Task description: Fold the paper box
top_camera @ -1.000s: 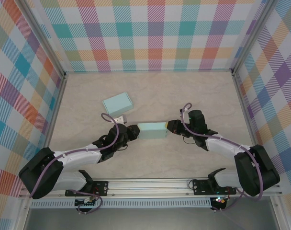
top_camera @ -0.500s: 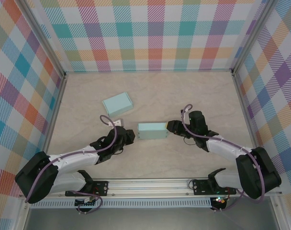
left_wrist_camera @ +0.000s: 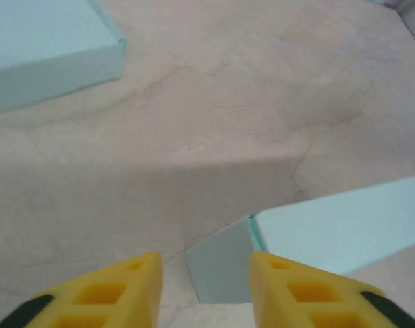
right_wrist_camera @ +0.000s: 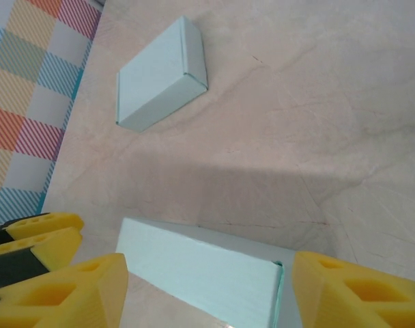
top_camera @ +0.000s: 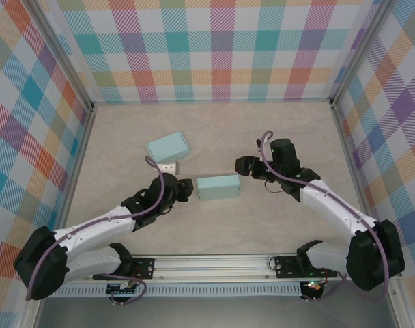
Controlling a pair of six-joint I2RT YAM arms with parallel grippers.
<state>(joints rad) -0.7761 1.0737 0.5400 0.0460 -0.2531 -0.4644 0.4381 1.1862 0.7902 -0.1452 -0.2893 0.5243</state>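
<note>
From above, the folded paper box (top_camera: 218, 186) lies mid-counter (top_camera: 289, 130), with the left gripper (top_camera: 187, 190) just beside its left end and the right gripper (top_camera: 239, 166) near its right end, apart from it. A second box (top_camera: 167, 147) lies farther back on the left. In the left wrist view, the yellow fingers (left_wrist_camera: 119, 290) stand moderately apart, framing the box's grey end. In the right wrist view, the gripper gapes wide above the box.

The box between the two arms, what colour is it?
Pale mint blue-green all over; the box shows best in the top external view.
</note>
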